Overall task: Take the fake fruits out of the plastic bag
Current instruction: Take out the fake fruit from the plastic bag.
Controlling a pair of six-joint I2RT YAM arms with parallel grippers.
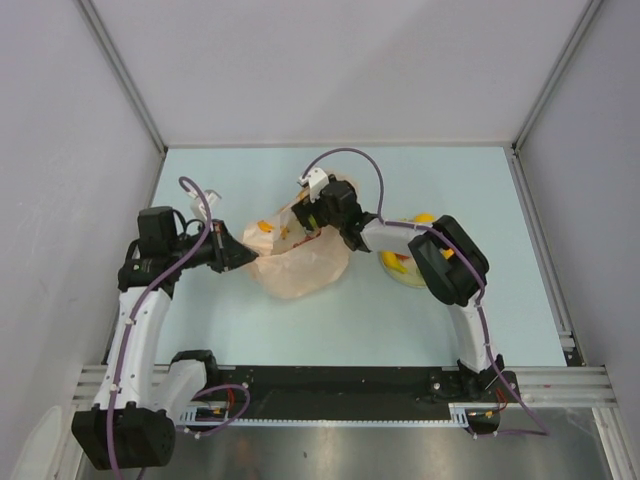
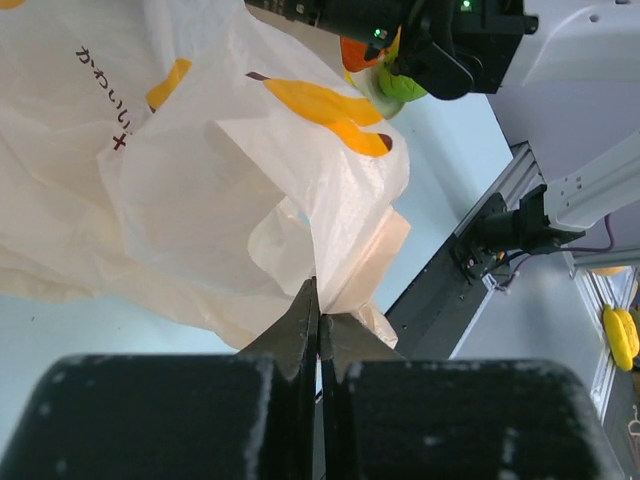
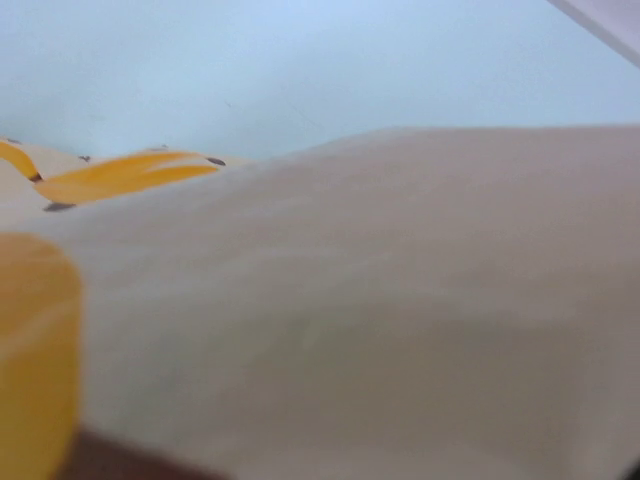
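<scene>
At mid-table our left gripper clamped the plastic bag by its edge; whether the right gripper, at its mouth, gripped anything we couldn't tell. A hard tug might tear the thin film.

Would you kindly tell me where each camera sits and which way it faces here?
Top external: above and behind the bases, looking down on the table; both arms show, left gripper and right gripper at the plastic bag.
Left wrist: on the left arm, facing along its shut fingers pinching a bag fold; the right arm shows beyond.
Right wrist: pressed close over the bag, blurred; its own fingers do not show.
Shared: all three see the bag.
</scene>
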